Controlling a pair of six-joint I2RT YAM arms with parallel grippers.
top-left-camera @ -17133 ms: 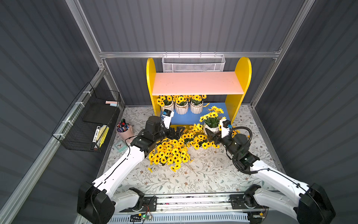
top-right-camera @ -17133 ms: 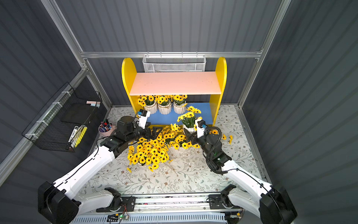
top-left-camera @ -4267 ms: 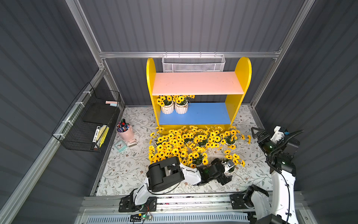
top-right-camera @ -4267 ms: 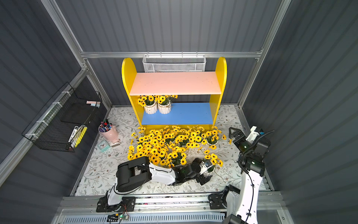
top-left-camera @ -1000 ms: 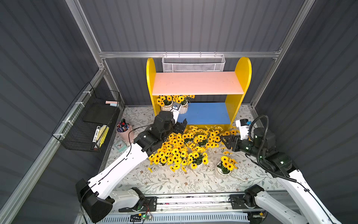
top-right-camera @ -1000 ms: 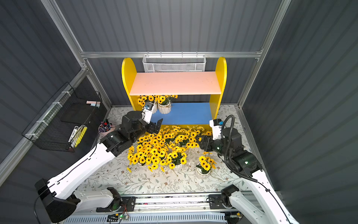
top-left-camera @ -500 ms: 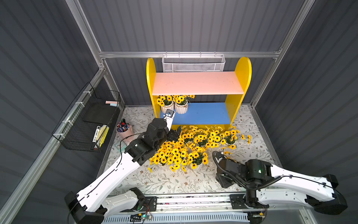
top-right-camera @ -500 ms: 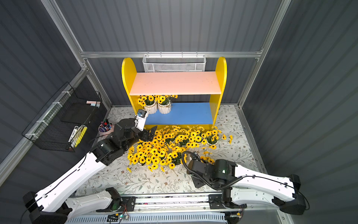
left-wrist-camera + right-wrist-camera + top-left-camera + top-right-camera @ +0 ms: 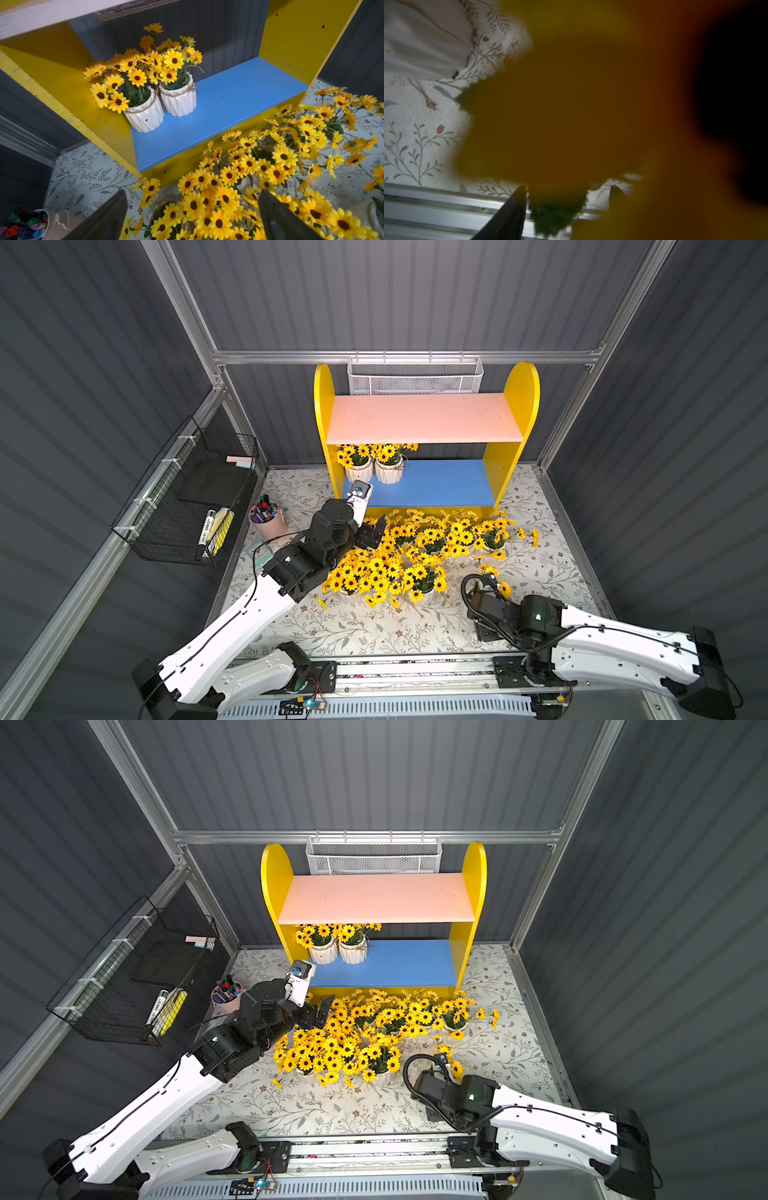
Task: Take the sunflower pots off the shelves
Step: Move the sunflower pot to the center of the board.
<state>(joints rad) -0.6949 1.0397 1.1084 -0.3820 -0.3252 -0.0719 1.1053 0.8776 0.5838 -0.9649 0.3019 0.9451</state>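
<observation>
Shelves (image 9: 424,418) nearly cleared: we see two sunflower pots (image 9: 178,99) on the blue board (image 9: 228,108). Others crowd the counter (image 9: 374,626) just in front. Left claw (image 9: 375,529) gapes wide, facing that pair, likely for the next grab. Right claw (image 9: 566,188): view smothered in yellow, cannot tell.

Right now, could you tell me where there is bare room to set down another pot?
Bare: floral mat between the pot cluster and the front rail; pink upper board; blue lower board beside its two pots. Crowded: the mat directly before the shelves.
</observation>
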